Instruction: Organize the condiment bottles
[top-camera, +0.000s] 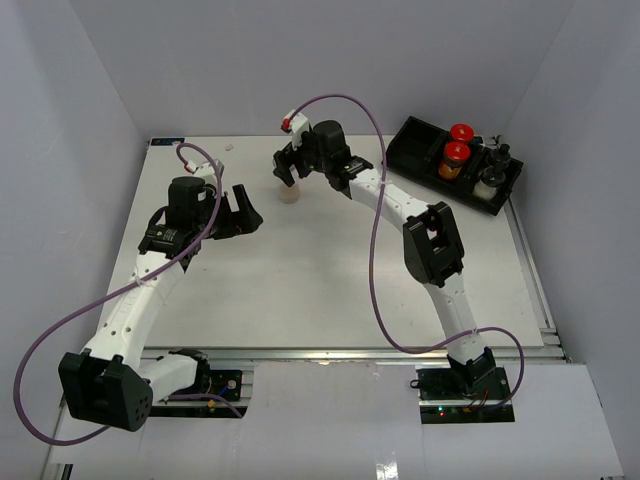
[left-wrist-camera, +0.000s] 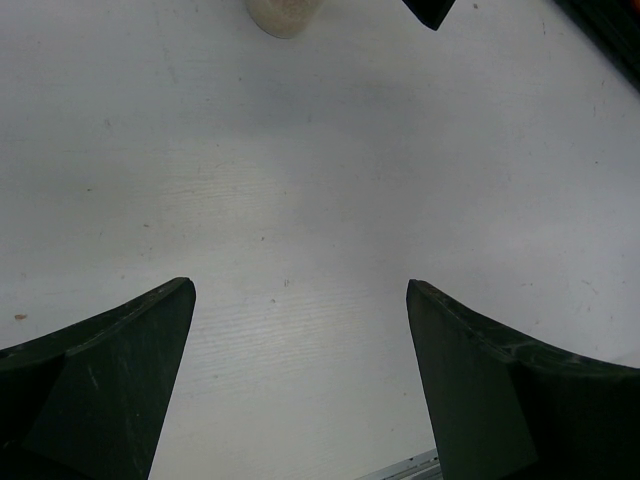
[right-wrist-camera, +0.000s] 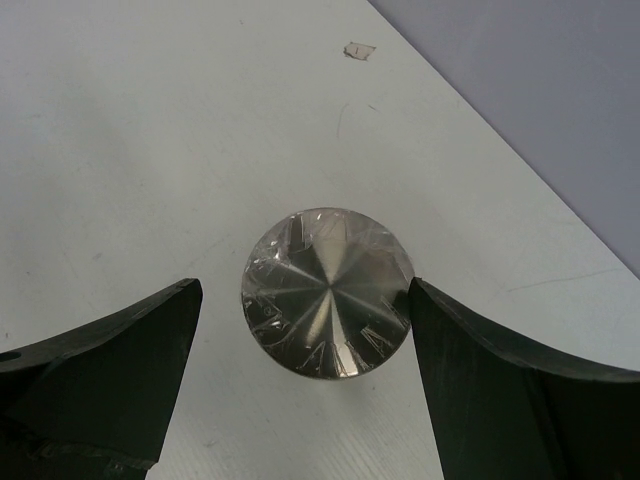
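A clear jar with a flat grey metal lid (right-wrist-camera: 328, 292) stands on the white table; it also shows in the top view (top-camera: 290, 193) and at the top edge of the left wrist view (left-wrist-camera: 285, 15). My right gripper (right-wrist-camera: 305, 300) is open above it, one finger on each side of the lid, the right finger close to the lid's edge. In the top view the right gripper (top-camera: 288, 170) sits over the jar. My left gripper (top-camera: 245, 215) is open and empty over bare table (left-wrist-camera: 300, 295), left of the jar. Two red-capped jars (top-camera: 456, 150) and two black-topped shakers (top-camera: 492, 170) stand in the tray.
The black rectangular tray (top-camera: 415, 135) sits at the back right, angled, its left compartment holding nothing. White walls enclose the table. A purple cable loops from each arm. A small scrap (right-wrist-camera: 357, 50) lies on the table near the far wall.
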